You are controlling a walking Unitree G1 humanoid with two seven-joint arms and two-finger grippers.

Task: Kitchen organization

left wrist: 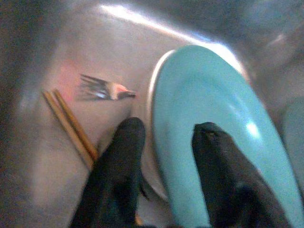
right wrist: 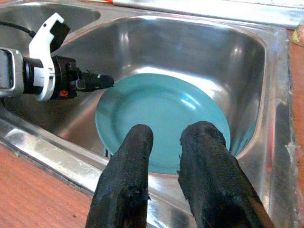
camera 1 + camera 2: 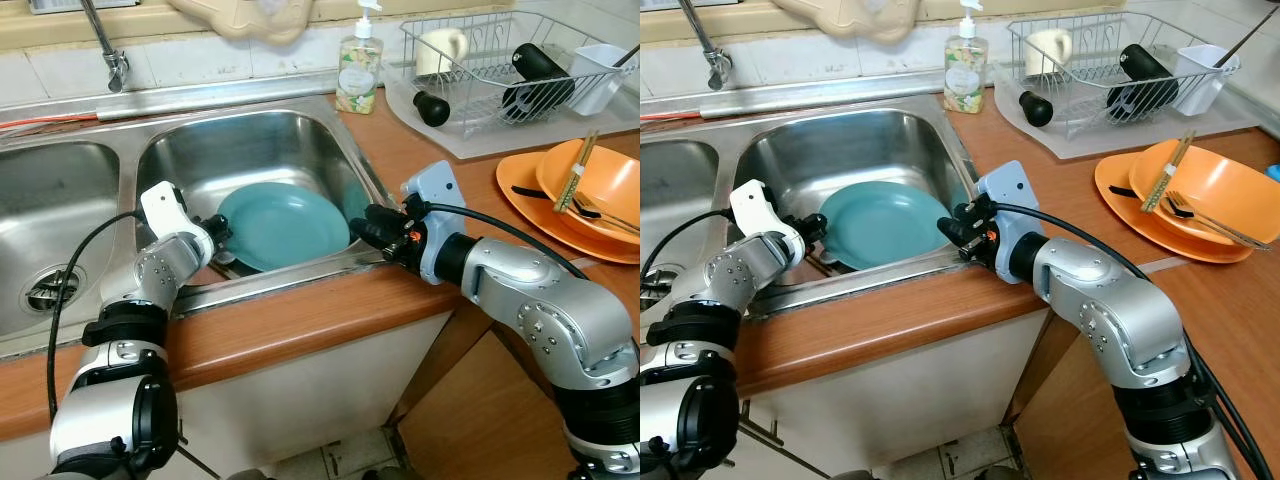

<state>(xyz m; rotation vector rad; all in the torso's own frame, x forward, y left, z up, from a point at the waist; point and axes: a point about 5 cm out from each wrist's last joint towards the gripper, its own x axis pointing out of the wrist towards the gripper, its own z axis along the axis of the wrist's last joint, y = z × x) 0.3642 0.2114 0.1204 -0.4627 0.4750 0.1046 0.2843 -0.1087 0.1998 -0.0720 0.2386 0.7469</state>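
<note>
Straddling the plate (image 1: 213, 128) rim, left gripper (image 1: 164, 142) fingers open; right gripper (image 2: 166, 142) also open. Risk: wet plate slips in the sink (image 3: 300, 130).

Double stainless sink (image 3: 300, 125) set into a brown wood-look countertop (image 3: 300, 325). Faucet (image 3: 105, 45) rises behind the sink, between the two basins, against a pale tiled wall (image 3: 190, 60). Soap dispenser (image 3: 358, 65) sits at the sink's back right corner. Further right of the sink: wire dish rack (image 3: 500, 60) on a grey drain mat (image 3: 470, 140). Below the sink's front edge, a white cabinet front (image 3: 300, 400); light tiled floor (image 3: 350, 455) beneath it. Bright glare on the sink's steel walls; lighting looks even.
</note>
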